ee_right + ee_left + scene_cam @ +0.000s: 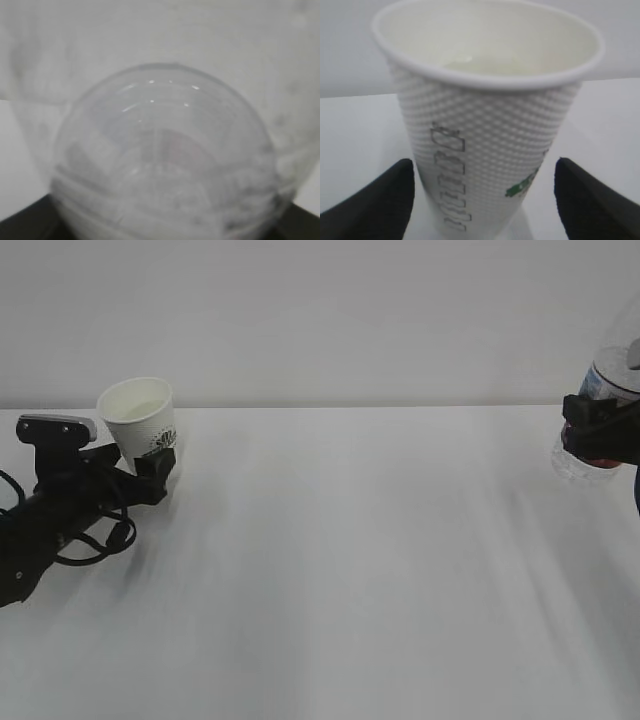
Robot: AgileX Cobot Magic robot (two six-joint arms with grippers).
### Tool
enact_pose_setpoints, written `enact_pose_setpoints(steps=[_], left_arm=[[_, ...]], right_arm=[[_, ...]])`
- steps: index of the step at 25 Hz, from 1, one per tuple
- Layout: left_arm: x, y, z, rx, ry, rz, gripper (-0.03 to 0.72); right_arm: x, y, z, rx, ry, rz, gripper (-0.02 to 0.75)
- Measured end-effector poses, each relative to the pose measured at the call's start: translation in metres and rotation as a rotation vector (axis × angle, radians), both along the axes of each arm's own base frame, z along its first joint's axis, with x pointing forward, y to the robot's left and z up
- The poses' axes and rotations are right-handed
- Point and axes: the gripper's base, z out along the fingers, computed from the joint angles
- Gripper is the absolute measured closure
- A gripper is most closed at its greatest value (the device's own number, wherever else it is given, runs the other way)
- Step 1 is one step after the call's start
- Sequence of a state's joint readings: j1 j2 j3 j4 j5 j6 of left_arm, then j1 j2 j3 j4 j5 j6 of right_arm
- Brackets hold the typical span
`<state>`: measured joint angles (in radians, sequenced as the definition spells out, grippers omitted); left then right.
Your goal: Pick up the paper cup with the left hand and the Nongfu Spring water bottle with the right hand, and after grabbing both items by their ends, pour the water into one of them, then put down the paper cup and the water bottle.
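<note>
While left hand (150, 466) fingers straddle paper cup (141, 422), right hand (600, 430) seemingly pinches Nongfu Spring water bottle (605, 400).

surface: plain white table (340, 570), fills the lower two thirds of the frame | on it: paper cup (141, 422) at upper left of the tabletop, upright, tilted slightly | backdrop: pale wall meets the table's far edge
</note>
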<state>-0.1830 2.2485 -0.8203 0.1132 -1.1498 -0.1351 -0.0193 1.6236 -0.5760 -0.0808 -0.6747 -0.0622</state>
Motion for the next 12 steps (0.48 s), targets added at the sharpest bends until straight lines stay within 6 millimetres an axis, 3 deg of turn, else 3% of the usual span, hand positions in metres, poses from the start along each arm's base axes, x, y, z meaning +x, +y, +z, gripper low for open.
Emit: enact_pose_setpoints(steps=[12], left_arm=[[-0.027,0.005,0.026,0.022,-0.008,-0.004,0.056]], right_arm=[[0.0,0.0,0.001,0.001,-0.012,0.001,0.246]])
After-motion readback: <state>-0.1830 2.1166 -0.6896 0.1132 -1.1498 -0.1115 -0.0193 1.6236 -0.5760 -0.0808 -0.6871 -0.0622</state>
